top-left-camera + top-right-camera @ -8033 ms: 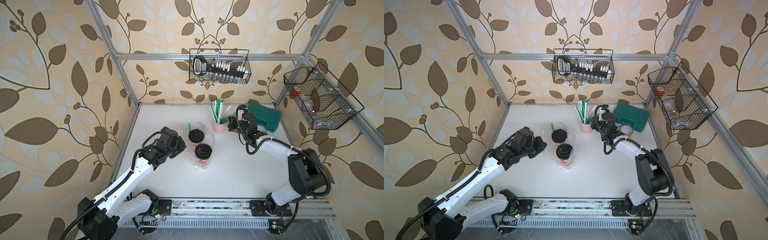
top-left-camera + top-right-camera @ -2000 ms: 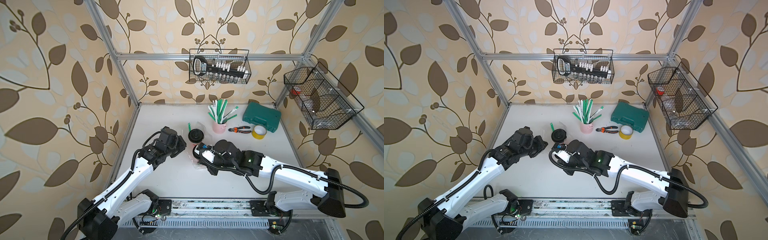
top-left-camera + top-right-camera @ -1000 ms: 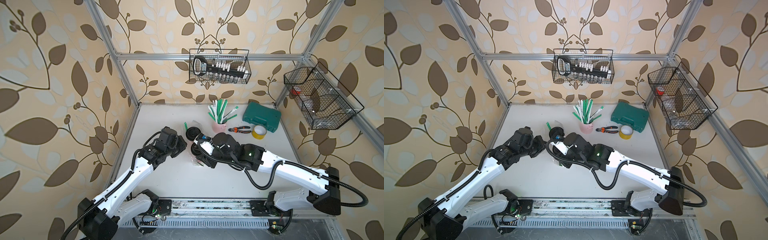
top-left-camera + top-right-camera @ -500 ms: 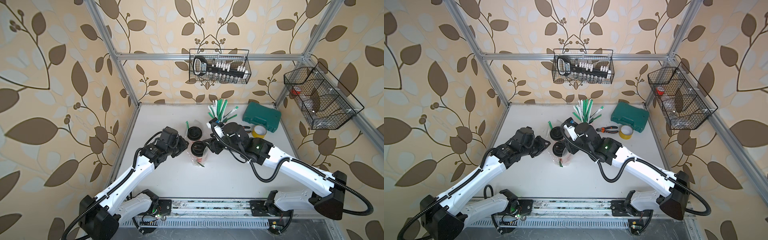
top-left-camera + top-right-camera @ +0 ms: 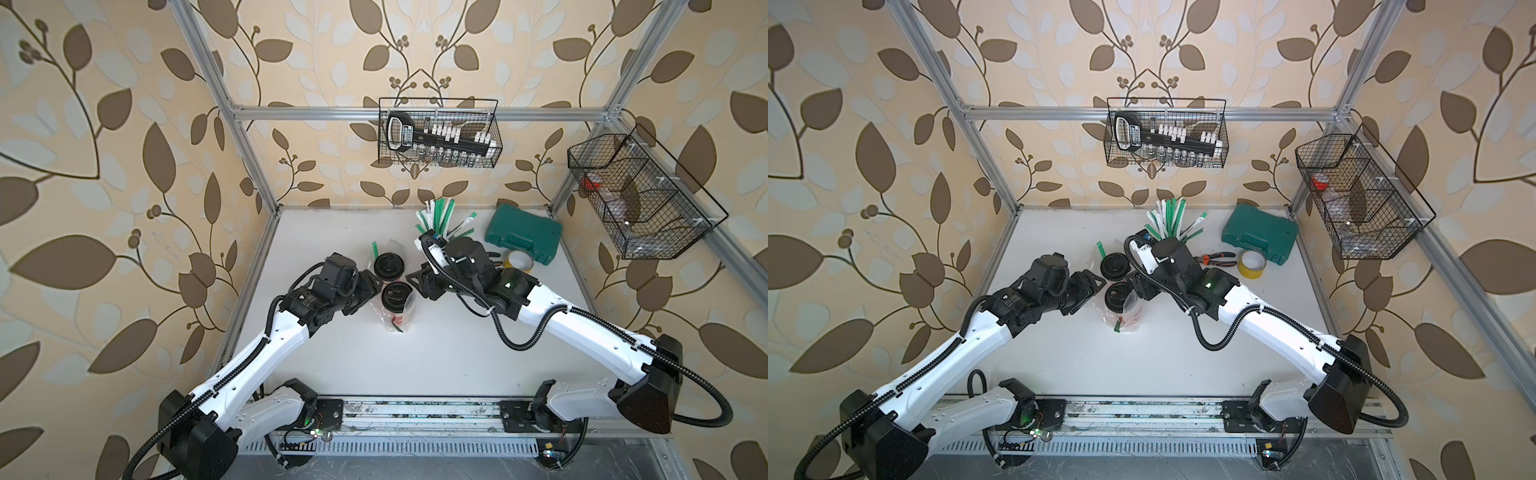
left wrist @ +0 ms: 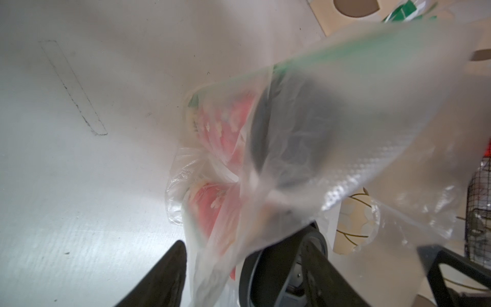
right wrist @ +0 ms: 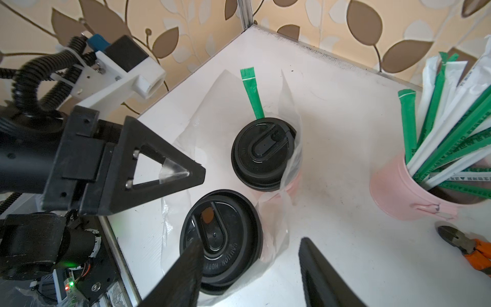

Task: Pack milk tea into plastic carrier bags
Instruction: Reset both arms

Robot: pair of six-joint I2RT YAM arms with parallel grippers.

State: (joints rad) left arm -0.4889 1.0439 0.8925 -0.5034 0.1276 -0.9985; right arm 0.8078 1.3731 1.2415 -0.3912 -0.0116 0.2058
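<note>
Just changed: my left gripper (image 5: 1095,286) lets go of the thin transparent plastic bag (image 7: 223,106). Its jaws stand apart, with the film slack between them.
Other side: my right gripper (image 7: 251,240) is released and empty, hovering at the cups' 3 o'clock.
Milk tea: both tall red paper cups with black domed lids (image 5: 388,266) stand upright inside the bag, just toward 10 o'clock from the centre of the white table (image 5: 457,353).
Meaning: I judge the packing done, with only the withdrawal left.
Versus a second ago: the right gripper no longer covers the near cup, and the left jaws were clamped on the bag.
</note>
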